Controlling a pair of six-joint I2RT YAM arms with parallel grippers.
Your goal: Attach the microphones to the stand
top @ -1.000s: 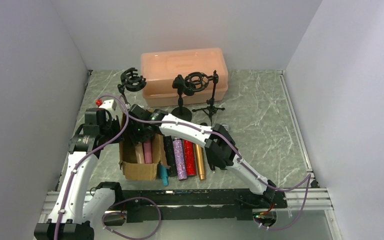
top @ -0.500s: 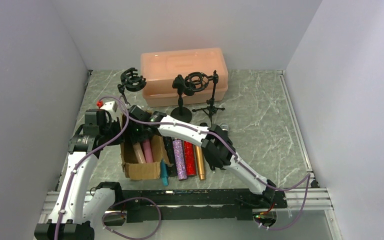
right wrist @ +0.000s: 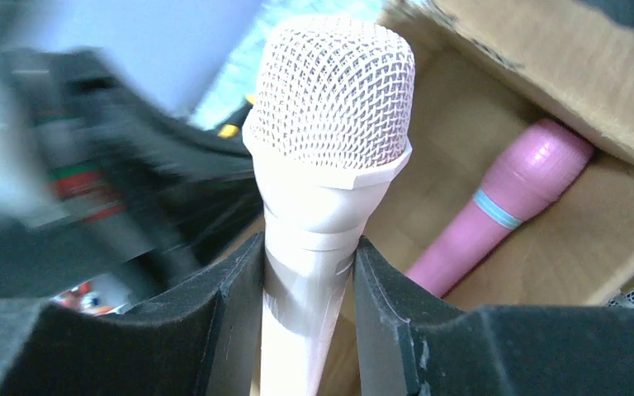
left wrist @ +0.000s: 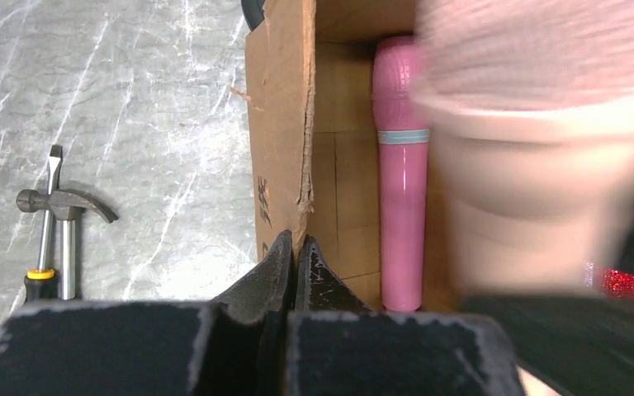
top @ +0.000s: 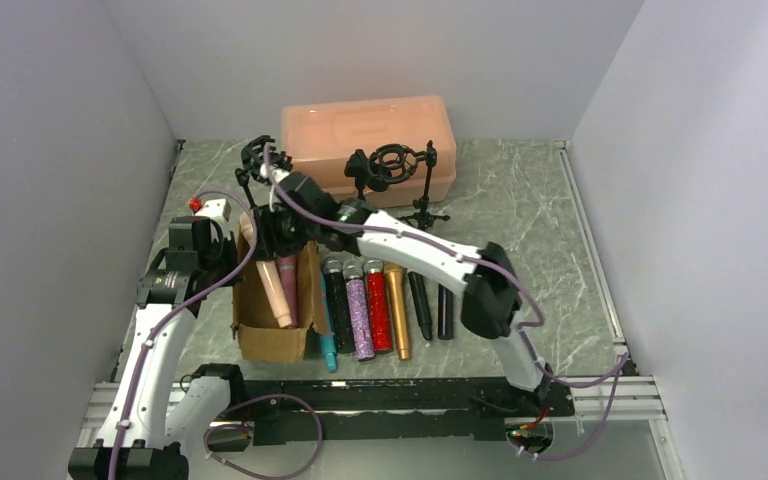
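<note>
My right gripper is shut on the peach microphone just below its mesh head and holds it tilted up over the cardboard box. In the right wrist view the pads clamp the peach handle. A pink microphone lies in the box, and also shows in the wrist views. My left gripper is shut on the box's left wall. Black, purple glitter, red glitter, gold and teal microphones lie on the table. Black stands are behind.
An orange plastic bin stands at the back. A small tripod is beside the middle stand. Two black sticks lie right of the gold microphone. A hammer and a screwdriver lie on the table left of the box.
My right gripper has lifted the peach microphone's head up out of the box and back. The right arm's elbow swung right, uncovering the row of microphones. The left gripper stayed on the box wall.
</note>
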